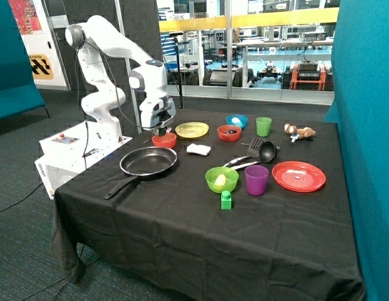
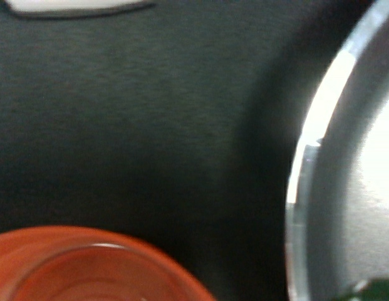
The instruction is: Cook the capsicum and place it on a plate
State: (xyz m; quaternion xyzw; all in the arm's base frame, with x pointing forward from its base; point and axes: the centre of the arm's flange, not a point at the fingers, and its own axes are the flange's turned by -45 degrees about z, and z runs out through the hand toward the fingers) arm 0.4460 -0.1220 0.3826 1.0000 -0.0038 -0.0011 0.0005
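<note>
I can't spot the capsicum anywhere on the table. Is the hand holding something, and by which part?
It cannot be told: the hand hangs just above the red bowl beside the pan, and its tip isn't clear.

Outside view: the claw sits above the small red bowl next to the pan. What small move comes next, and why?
Probably a short lift straight up. The claw hangs just above the red bowl, and the wrist view shows a green bit at the pan's rim, though whether it is held is unclear.

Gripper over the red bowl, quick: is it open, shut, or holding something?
Gripper: right above the small red bowl beside the black frying pan; closed, but whether on something cannot be told.
</note>
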